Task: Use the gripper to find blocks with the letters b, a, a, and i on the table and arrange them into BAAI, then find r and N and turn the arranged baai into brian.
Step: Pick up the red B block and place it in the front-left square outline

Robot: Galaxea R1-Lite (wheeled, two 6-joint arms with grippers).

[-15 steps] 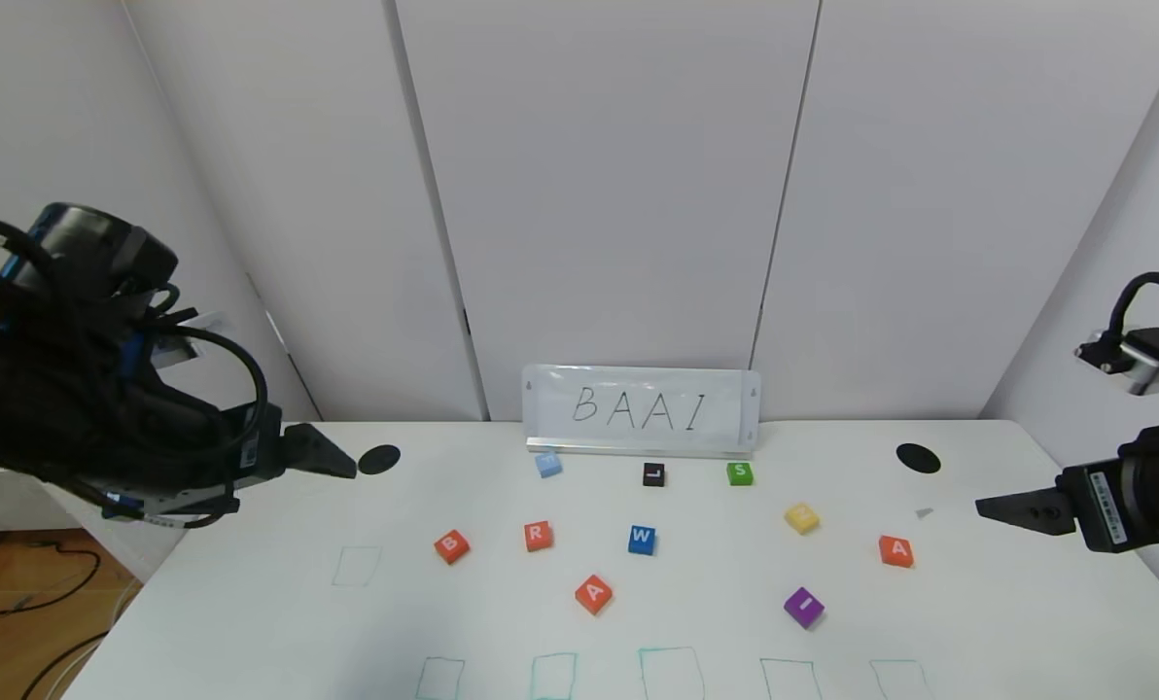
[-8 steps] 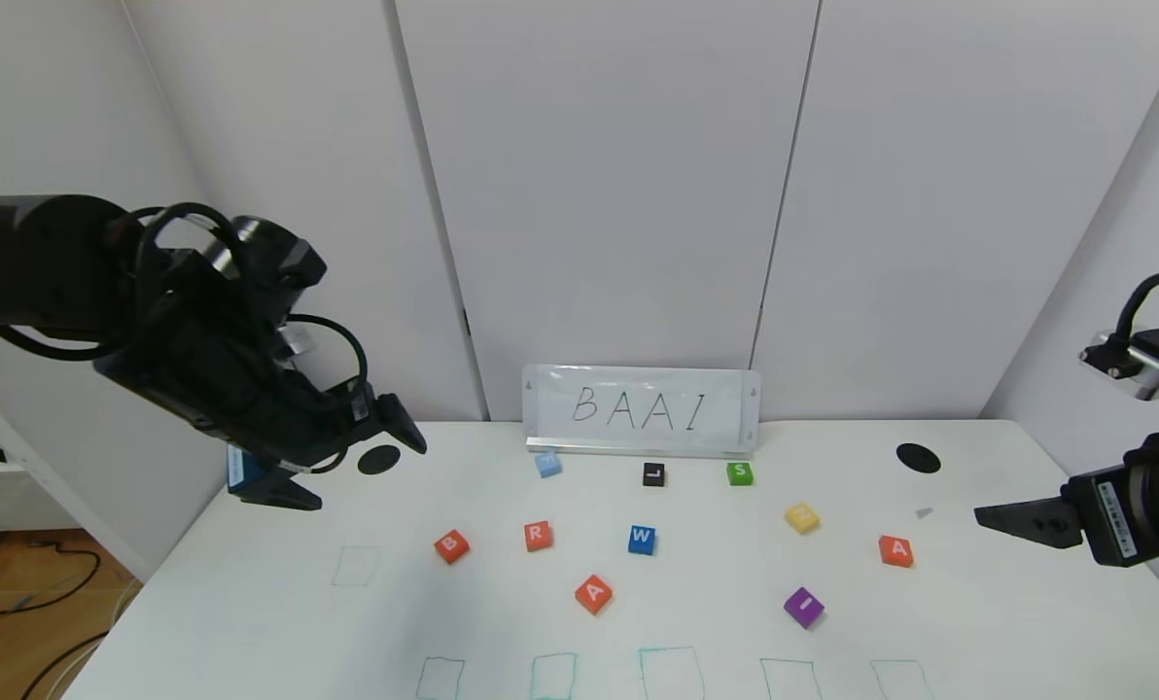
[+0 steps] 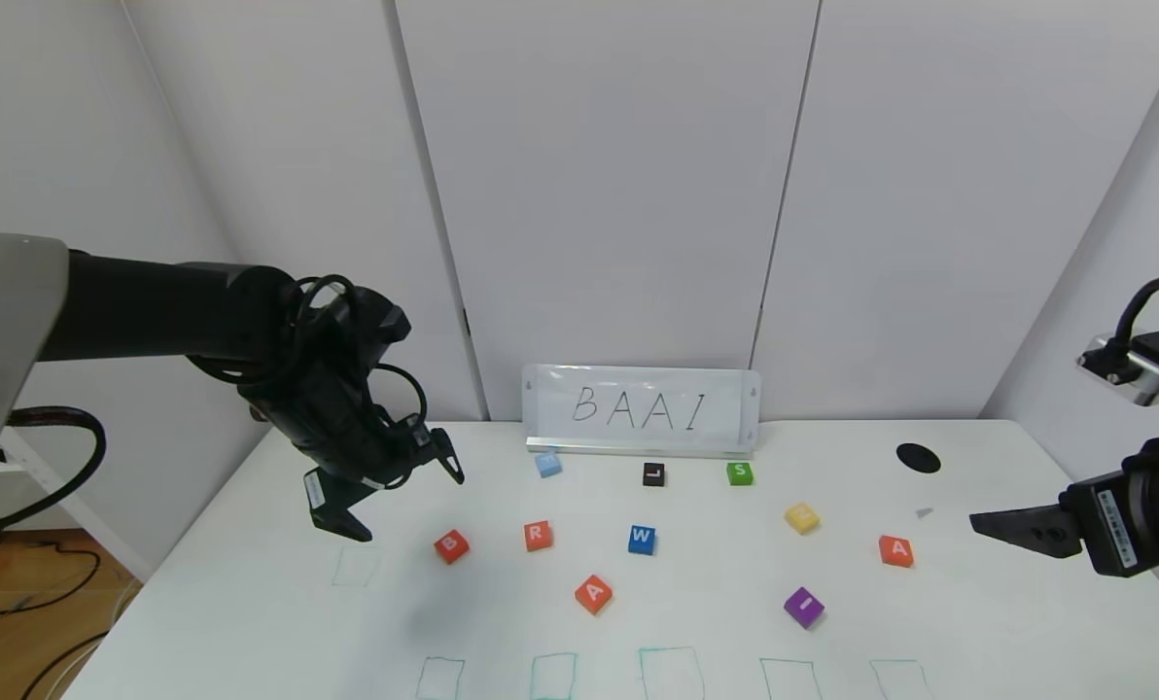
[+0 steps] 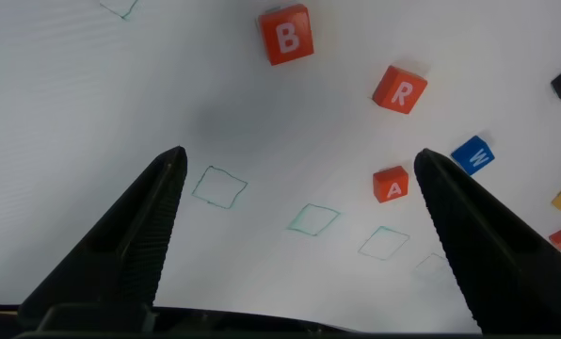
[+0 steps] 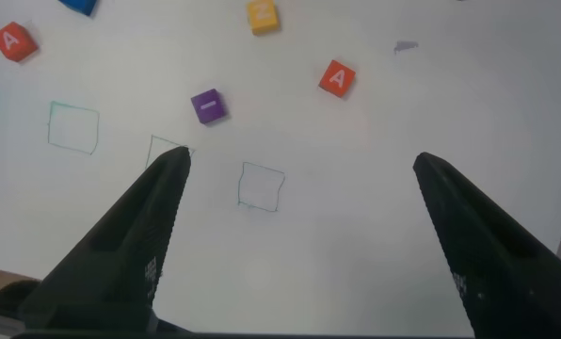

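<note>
While your left gripper [image 3: 385, 491] hangs above the table [image 3: 249, 603] with its jaws spread wide and nothing between them, the B block [image 3: 451, 545] lies just to its right and below. Further right sit r [image 3: 538, 535], an A block [image 3: 593, 593] nearer you, the blue W cube [image 3: 642, 539] and the purple I block [image 3: 804, 607]. Your right gripper [image 3: 1012, 525] hovers at the right edge, likewise parted and empty, the second A block [image 3: 895, 550] just left of it.
</note>
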